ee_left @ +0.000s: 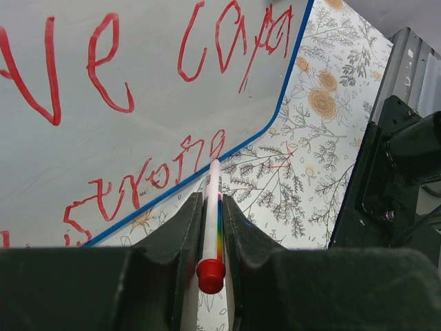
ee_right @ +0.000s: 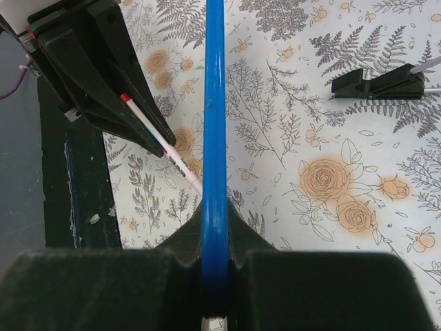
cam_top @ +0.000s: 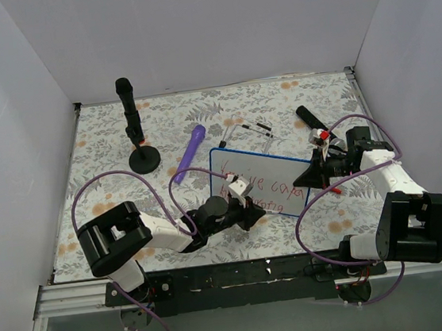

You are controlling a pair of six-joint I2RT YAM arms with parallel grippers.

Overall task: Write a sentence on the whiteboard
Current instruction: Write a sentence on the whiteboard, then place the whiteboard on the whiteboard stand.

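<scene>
Floral tablecloth point(cam_top: 198, 108), whiteboard point(cam_top: 277, 169) centre frame. Its red sentence point(ee_left: 181, 58) shows "ve capa", then "strong". Left gripper point(ee_left: 210, 207) pinches a marker point(ee_left: 211, 231) at the lower edge; right gripper point(ee_right: 214, 207) clamps the whiteboard's right side.

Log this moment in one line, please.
left jaws: shut on marker | marker tip: at whiteboard rim by "strong" | right jaws: shut on whiteboard rim | sentence: two red lines
</scene>
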